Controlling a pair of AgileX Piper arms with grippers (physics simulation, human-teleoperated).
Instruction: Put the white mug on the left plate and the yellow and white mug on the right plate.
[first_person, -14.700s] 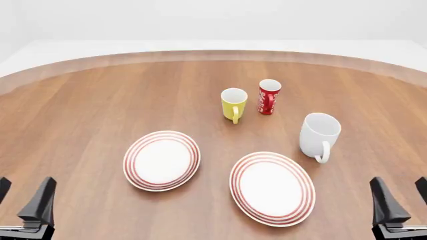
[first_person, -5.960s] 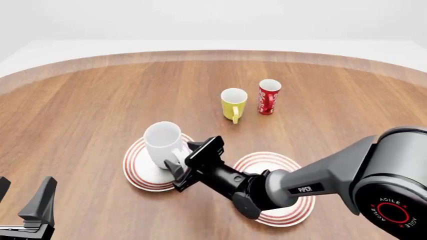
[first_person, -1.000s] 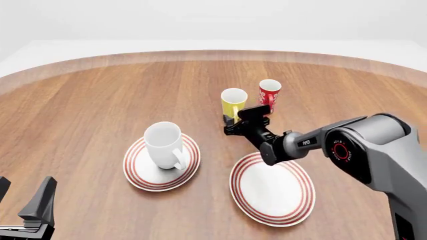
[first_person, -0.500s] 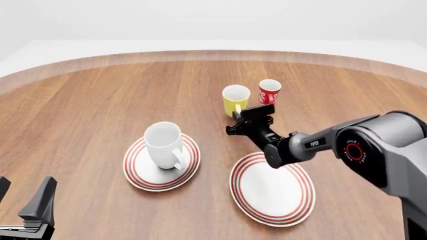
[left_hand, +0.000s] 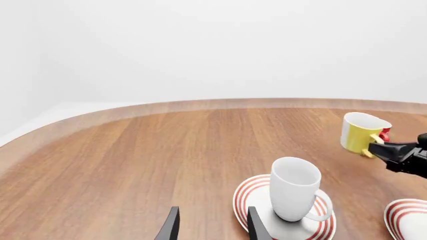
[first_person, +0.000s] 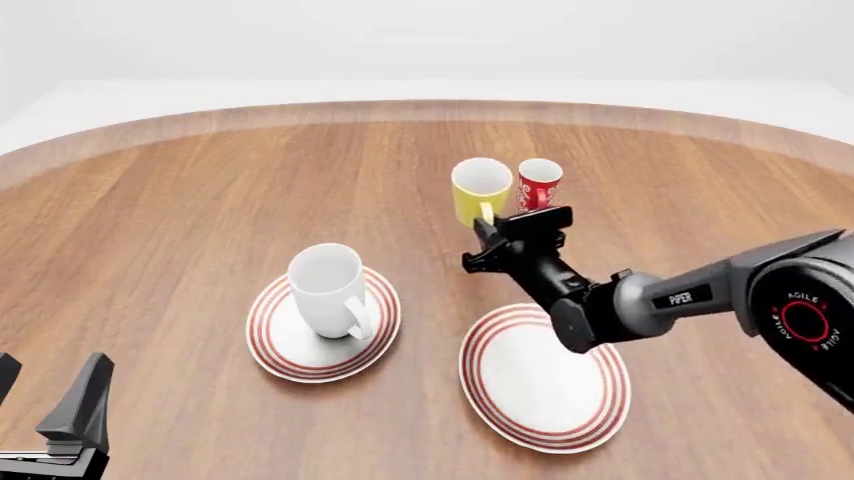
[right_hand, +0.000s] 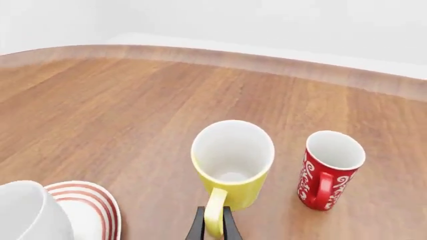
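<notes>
Right gripper (first_person: 490, 226) is pinched shut on the handle of the small yellow and white mug (first_person: 481, 190), which appears raised off the brown wooden table (first_person: 174, 220). First half done: the glossy white mug (first_person: 328, 290) stands on the red-ringed left plate (first_person: 274, 350). Next, carry it over the bare right plate (first_person: 541, 385) and lower gently. Idle left gripper (left_hand: 208, 229) is parted, holding nothing.

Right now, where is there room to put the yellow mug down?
The right plate is bare. So is the table left of the left plate, which holds the white mug. It's crowded where the yellow and white mug nears the red cup.
</notes>
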